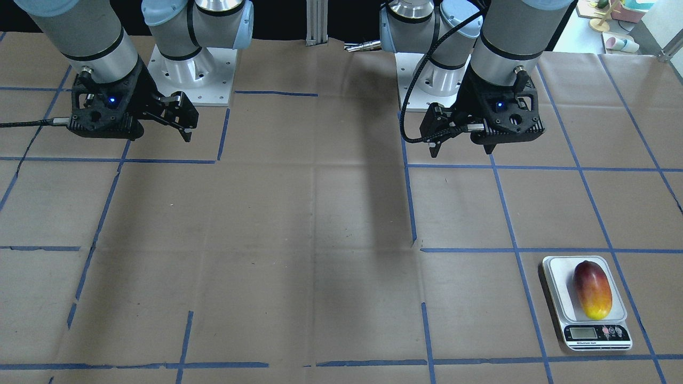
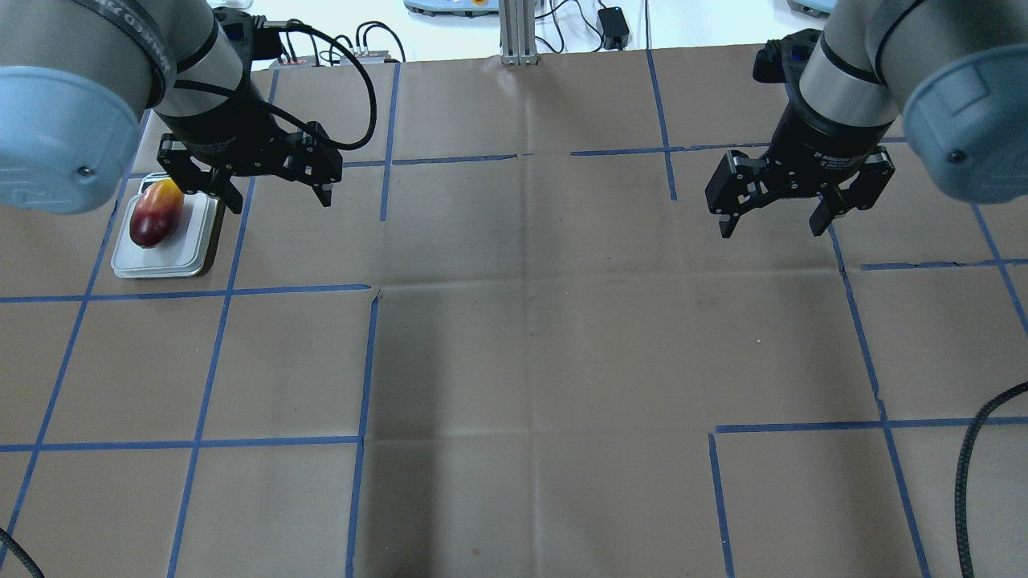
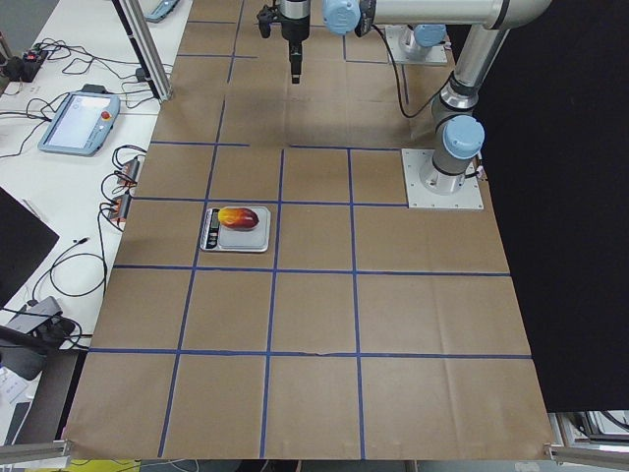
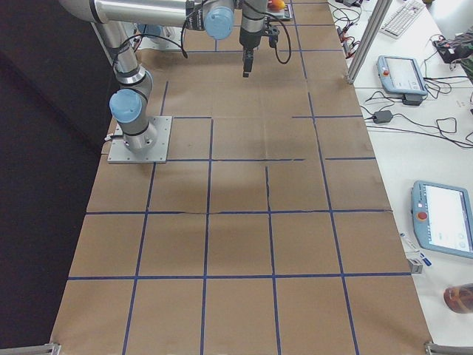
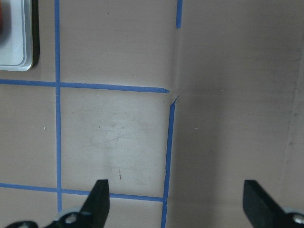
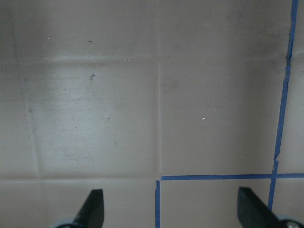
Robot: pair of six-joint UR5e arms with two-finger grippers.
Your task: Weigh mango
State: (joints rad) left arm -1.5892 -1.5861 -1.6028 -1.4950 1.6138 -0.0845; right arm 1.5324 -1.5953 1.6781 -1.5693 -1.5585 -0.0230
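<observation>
Silver arms (image 1: 80,26), pale-blue joint caps (image 2: 56,144)

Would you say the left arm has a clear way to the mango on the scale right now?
Probably yes: the mango lies uncovered on the scale, nothing stands around it, and the open left end effector hangs nearby.

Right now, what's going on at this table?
Nobody is handling anything at the moment. The mango lies lengthwise on the platform of a small kitchen scale, which sits on the paper-covered table on the robot's left side. The left gripper and the right gripper both hang open and empty, back near the arm bases and apart from the fruit. The scale's reading is too small to make out.
</observation>
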